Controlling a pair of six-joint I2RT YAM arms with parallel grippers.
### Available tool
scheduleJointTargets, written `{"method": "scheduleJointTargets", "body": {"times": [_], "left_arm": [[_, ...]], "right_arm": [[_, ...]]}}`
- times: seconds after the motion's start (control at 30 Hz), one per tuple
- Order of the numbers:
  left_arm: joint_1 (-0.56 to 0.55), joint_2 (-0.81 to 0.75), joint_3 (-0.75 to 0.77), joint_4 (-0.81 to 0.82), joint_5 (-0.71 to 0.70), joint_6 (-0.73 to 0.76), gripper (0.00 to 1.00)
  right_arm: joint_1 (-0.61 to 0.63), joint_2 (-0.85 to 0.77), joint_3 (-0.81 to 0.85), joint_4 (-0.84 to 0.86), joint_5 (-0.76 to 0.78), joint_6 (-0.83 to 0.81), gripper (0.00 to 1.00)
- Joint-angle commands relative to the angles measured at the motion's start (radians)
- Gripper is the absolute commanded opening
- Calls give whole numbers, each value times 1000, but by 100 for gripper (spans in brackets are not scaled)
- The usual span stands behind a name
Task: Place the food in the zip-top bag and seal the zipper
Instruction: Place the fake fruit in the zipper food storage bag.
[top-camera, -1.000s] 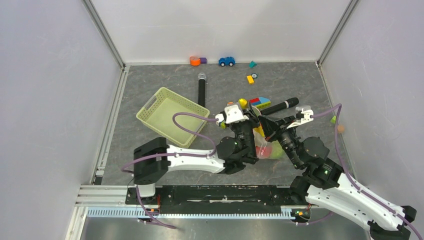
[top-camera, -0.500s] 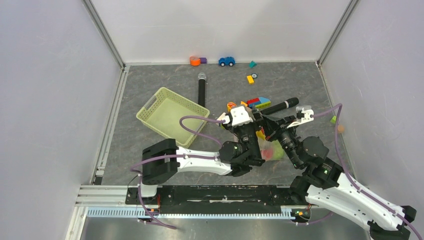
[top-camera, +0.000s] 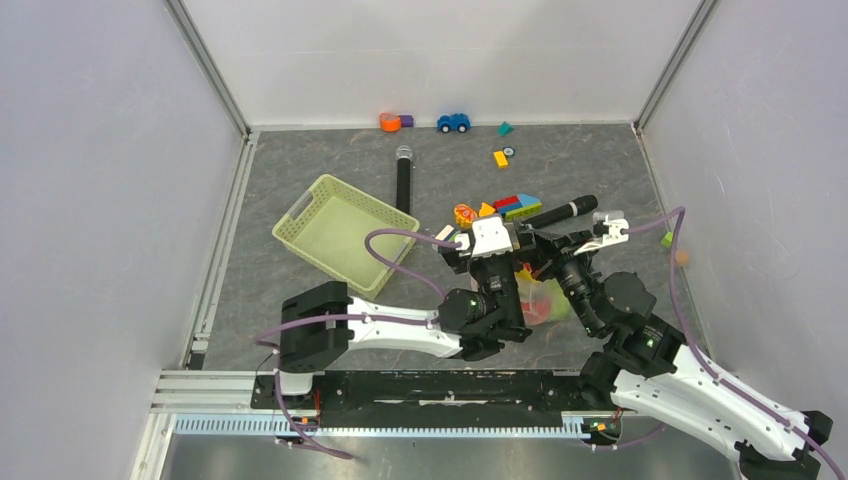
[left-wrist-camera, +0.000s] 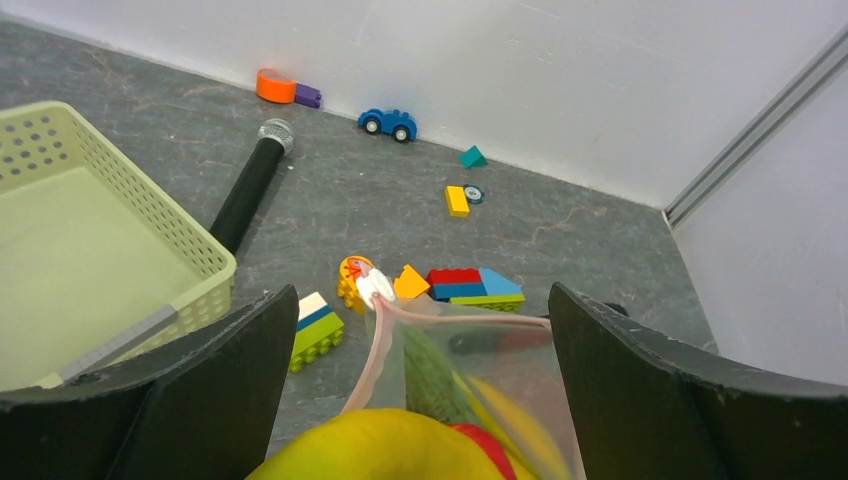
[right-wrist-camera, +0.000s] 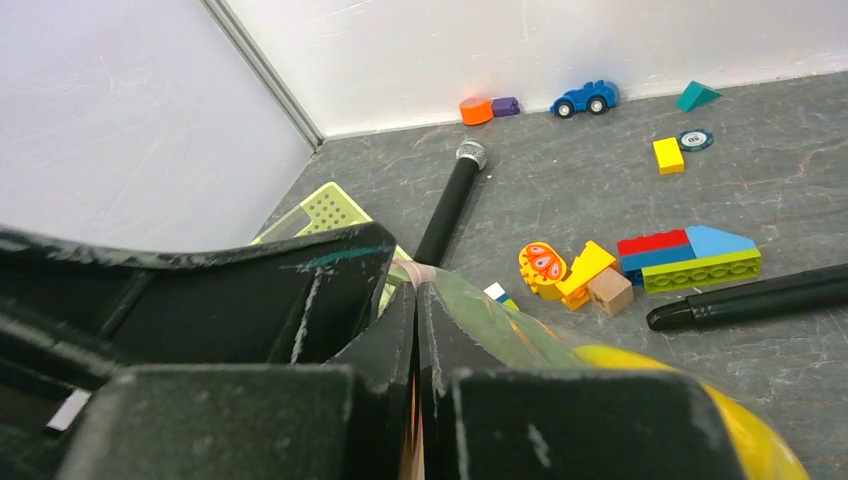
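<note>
Zip-top bag (left-wrist-camera: 500, 360) holding food (left-wrist-camera: 380, 450), pinched at zipper (left-wrist-camera: 375, 345) by closed right gripper (right-wrist-camera: 415, 320); left gripper (left-wrist-camera: 420, 300) wide open, empty, just above.

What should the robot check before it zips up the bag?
1. Left gripper wide open, holding nothing: ok.
2. Right gripper pinching the clear, pink-tinted zip-top bag: ok.
3. Yellow toy banana and red toy tomato inside the bag: not ok, the banana sticks out.
4. Every toy food inside: not ok.
5. Pale pink zipper strip closed: not ok, the mouth looks open.
6. Coloured building blocks outside the bag: ok.
</note>
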Motion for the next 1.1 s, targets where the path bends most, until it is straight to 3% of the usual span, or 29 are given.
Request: {"method": "scheduleJointTargets", "body": {"times": [0.0, 0.1, 0.17, 0.2, 0.23, 0.27, 0.3, 0.33, 0.5, 0.7, 0.87, 0.97, 1.07], "left_arm": [[-35, -90, 38, -193, 12, -27, 100], [-46, -163, 3, -456, 57, -218, 100], [-48, -249, -4, -876, 154, -500, 100], [-40, -315, 17, -1142, 257, -752, 100], [6, -361, 44, -1426, 451, -960, 100], [65, -402, 64, -1572, 646, -1112, 100], [123, -431, 58, -1627, 824, -1163, 100], [145, -449, 42, -1626, 883, -1174, 100], [147, -522, -16, -1620, 913, -1134, 100], [149, -612, -52, -1664, 886, -1096, 100], [194, -753, -162, -1816, 847, -1158, 100], [268, -857, -281, -1889, 959, -1233, 100], [346, -928, -421, -1829, 1178, -1259, 100]], "right_arm": [[7, 21, 37, 44, -16, 5, 2], [6, 29, 46, 30, -3, 1, 2], [6, 35, 57, 13, 12, -3, 2], [6, 37, 61, 14, 22, -5, 2], [6, 41, 66, -13, 30, -7, 2], [7, 43, 70, -20, 35, -8, 2], [6, 43, 70, -23, 36, -9, 2], [6, 45, 71, -22, 36, -11, 2], [6, 54, 75, -25, 44, -18, 2], [6, 75, 90, -45, 51, -21, 3], [6, 77, 102, -66, 59, -30, 3], [6, 72, 107, -74, 66, -37, 3], [7, 74, 114, -79, 51, -56, 3]]}}
